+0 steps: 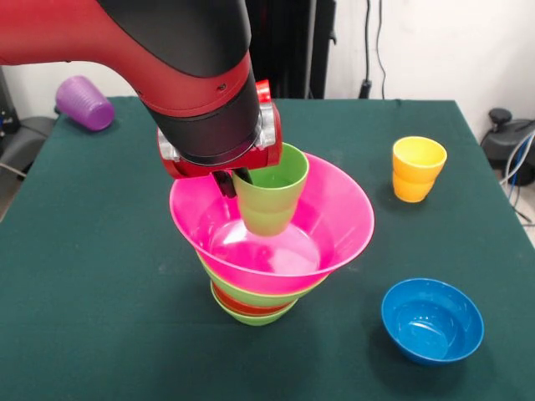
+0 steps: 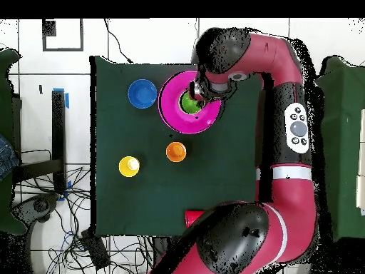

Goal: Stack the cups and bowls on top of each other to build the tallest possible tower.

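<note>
Hand (image 1: 236, 180) gripping green cup (image 1: 270, 194) inside pink bowl (image 1: 334, 209) rim.

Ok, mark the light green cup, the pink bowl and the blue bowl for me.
light green cup (image 1: 269, 200): front view, on its outer wall.
pink bowl (image 1: 347, 219): front view, on its inner wall, right side.
blue bowl (image 1: 432, 322): front view, on its inside bottom.

The dark green bench (image 1: 100, 276) carries the tower (image 1: 255, 307) of nested bowls near its middle, a blue bowl (image 1: 432, 320) just beside it, a purple cup (image 1: 84, 102) lying on its side at a far corner, and what seem two separate cups, yellow (image 2: 129, 166) and orange (image 2: 175, 151).
</note>
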{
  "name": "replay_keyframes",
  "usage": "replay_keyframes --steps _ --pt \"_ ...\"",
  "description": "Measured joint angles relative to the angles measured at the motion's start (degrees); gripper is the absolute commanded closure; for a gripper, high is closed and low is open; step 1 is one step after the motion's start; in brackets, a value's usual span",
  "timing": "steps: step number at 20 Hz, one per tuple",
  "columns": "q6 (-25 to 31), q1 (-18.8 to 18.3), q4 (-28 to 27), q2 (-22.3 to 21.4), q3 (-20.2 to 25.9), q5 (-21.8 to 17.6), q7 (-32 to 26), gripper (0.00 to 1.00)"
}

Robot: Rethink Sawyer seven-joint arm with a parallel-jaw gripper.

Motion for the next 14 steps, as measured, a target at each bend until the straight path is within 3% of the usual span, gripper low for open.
replay_keyframes --steps 14 --pt "-2.12 -0.06 0.01 -0.04 0.0 0.01 0.0 1.0"
